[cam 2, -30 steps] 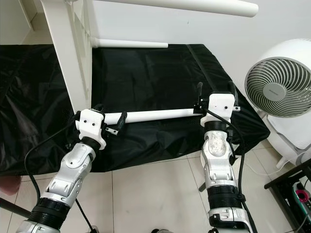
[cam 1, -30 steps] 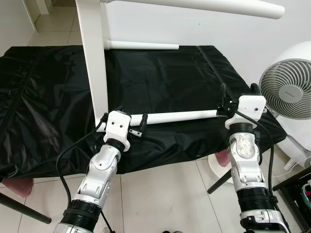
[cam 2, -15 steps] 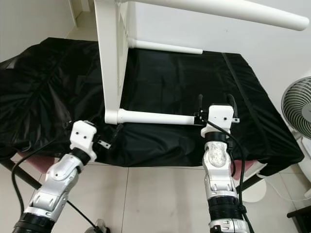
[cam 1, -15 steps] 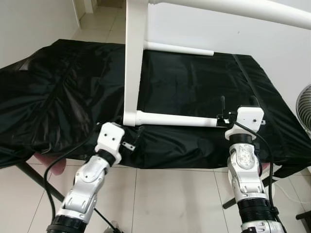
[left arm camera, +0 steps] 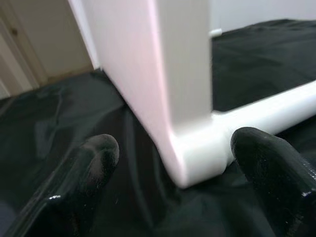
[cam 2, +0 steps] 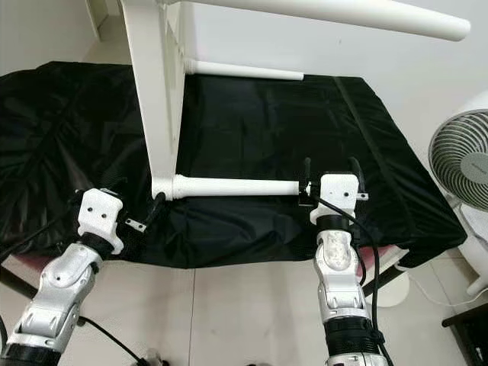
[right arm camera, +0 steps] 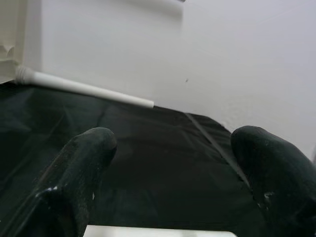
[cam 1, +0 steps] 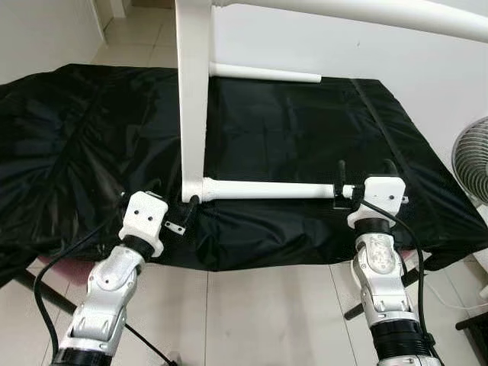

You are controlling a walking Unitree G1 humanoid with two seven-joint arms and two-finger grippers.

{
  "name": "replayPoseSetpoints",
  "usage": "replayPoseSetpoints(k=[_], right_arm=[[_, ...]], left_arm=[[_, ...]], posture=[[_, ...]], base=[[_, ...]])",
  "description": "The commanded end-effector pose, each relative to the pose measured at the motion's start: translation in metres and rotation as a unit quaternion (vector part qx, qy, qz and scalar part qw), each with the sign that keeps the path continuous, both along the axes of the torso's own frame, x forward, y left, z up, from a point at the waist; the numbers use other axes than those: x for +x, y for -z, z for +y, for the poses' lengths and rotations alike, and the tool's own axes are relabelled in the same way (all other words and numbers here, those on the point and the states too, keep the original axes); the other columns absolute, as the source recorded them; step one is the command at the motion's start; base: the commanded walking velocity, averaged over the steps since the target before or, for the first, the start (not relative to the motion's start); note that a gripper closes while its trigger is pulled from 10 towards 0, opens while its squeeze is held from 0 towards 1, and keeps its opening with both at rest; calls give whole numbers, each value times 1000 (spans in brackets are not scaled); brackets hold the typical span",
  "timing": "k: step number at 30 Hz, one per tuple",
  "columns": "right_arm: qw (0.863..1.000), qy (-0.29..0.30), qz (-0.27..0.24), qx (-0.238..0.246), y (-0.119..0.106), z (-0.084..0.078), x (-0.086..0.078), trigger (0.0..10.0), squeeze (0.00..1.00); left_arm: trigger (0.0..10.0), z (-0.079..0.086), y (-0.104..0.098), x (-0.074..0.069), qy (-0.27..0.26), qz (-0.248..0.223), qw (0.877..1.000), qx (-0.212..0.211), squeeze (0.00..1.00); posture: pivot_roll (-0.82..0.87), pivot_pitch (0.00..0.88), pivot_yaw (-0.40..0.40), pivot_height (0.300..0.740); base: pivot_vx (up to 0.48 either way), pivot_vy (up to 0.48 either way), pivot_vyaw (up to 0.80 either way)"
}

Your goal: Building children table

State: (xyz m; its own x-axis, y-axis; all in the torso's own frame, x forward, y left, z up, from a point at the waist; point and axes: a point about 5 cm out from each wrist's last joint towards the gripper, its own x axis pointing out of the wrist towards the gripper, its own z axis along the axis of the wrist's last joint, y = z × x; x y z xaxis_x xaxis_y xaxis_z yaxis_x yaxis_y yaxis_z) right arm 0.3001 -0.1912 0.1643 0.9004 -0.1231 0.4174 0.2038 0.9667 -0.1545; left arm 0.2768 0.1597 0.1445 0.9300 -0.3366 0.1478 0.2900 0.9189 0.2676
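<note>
Table frame stands on black sheet.

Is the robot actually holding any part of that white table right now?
Not clearly. The right gripper straddles the tip of the nearest table leg; grip uncertain. The left gripper is open.

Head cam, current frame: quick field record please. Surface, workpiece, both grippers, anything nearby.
surface: black cloth over a table
workpiece: white table frame standing on edge on the cloth, with a near leg lying along the front edge and a far leg at the back
left gripper: open, fingers either side of the frame's lower corner
right gripper: open, at the free end of the near leg, one finger on each side
nearby: white fan on the robot's right
</note>
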Motion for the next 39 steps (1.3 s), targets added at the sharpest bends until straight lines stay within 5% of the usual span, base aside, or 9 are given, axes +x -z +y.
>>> replayPoseSetpoints(k=[1, 33, 39], right_arm=[[1000, -2, 7, -3, 2, -1, -2, 10000, 0], [1000, 8, 0, 2, -3, -5, -1, 10000, 0], [1000, 9, 1, 2, -3, -5, -1, 10000, 0]], left_arm=[[10000, 1, 0, -2, -19, -2, 1000, -1, 0], [10000, -11, -9, 5, -8, -21, 1000, -20, 0], [10000, -11, -9, 6, -13, -20, 999, -22, 0]], posture=[[164, 108, -62, 740], [144, 105, -65, 740], [143, 107, -66, 740]], base=[[0, 0, 0], [0, 0, 179], [0, -372, 0]])
